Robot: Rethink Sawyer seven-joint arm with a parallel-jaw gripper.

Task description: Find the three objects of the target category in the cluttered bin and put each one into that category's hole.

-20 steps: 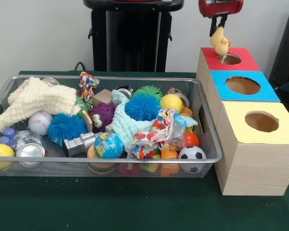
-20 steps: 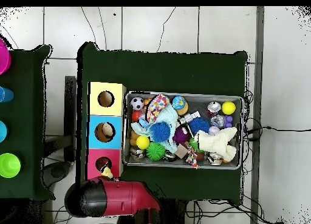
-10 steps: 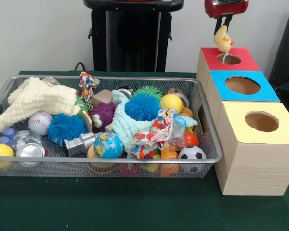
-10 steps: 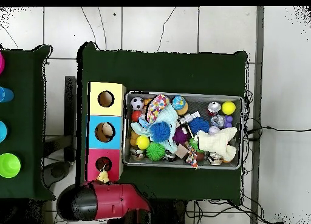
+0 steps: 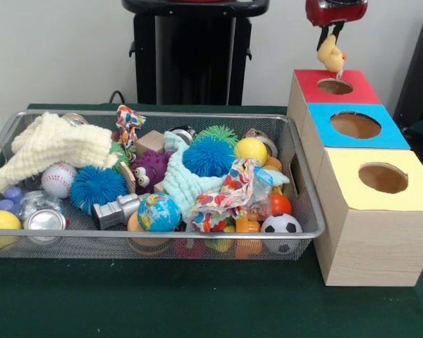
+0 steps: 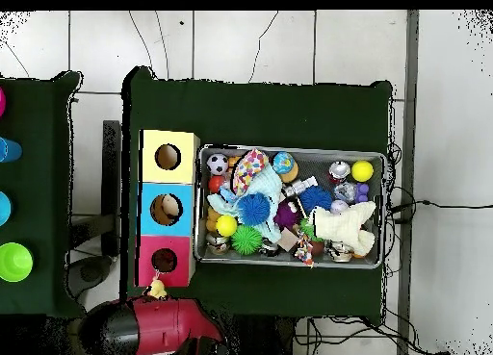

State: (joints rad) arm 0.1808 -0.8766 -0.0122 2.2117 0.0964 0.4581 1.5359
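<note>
My gripper (image 5: 330, 36) hangs at the top right, shut on the pale yellow duck (image 5: 330, 53). The duck dangles above the far edge of the red-topped box (image 5: 304, 79). In the overhead view the duck (image 6: 155, 291) sits just past the red box's end, at the tip of the red arm (image 6: 154, 327). The blue-topped box (image 5: 395, 135) with its round hole (image 5: 355, 124) stands between the red and yellow boxes; overhead, its hole (image 6: 167, 209) shows something pale inside. The wire mesh bin (image 5: 162, 234) lies left of the boxes, full of toys. No orange-brown furry creature shows.
The yellow-topped box (image 5: 409, 201) is nearest the camera. The bin holds blue spiky puffballs (image 5: 208, 156), a purple furry toy (image 5: 149, 169), balls, a cream cloth (image 5: 56, 144) and cans. The black pedestal (image 5: 190, 49) stands behind the bin.
My gripper has sunk a little and drawn back toward the robot's base with the duck, from over the red box's hole to beyond that box's far edge.
</note>
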